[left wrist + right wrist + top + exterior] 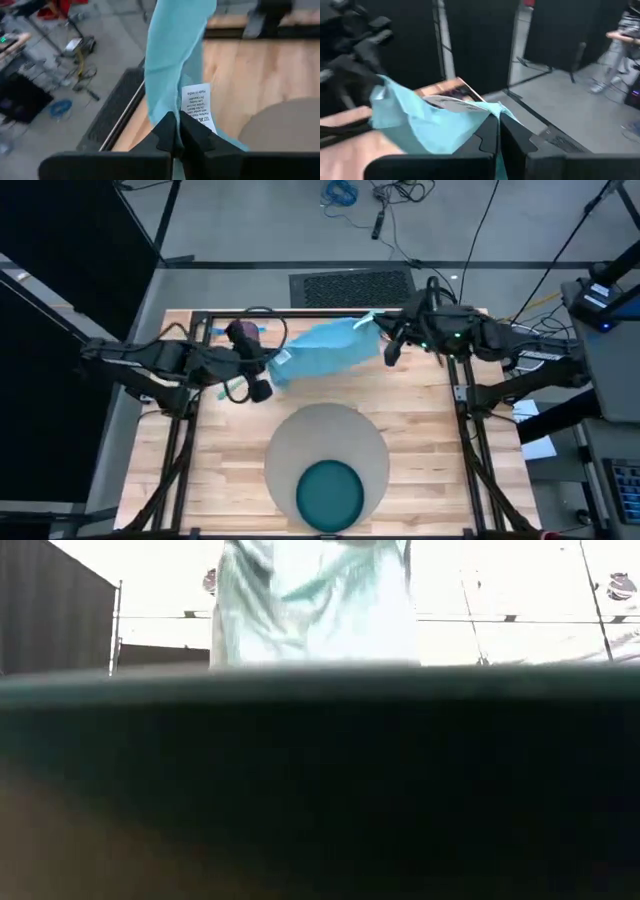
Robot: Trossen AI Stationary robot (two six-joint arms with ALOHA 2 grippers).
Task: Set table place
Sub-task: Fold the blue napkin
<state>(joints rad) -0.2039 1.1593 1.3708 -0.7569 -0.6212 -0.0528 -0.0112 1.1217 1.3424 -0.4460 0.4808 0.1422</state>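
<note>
A light blue cloth napkin (325, 348) is stretched in the air over the far half of the table (430, 430), between my two grippers. My left gripper (272, 368) is shut on its left end and my right gripper (378, 330) on its right end. In the low view the napkin (310, 600) hangs behind the plate's rim. The round grey placemat (325, 435) lies flat at the table's near middle. The dark teal plate (330, 492) rests on the placemat's near part. My left gripper pinches the napkin's edge (172, 112) between its two fingers, right beside the white care label (197, 102). The cloth runs away from the fingers in a gathered band, lifted clear of the table. My right gripper pinches a corner of the napkin (492, 112) between its two fingers. From there the cloth spreads toward the other arm, sagging a little and clear of the table.
Black frame rails (465, 395) run along the table's left, right and far sides. Bare wood lies left and right of the placemat. The plate's rim (320, 740) fills most of the low view. A person (625, 35) stands in the room beyond.
</note>
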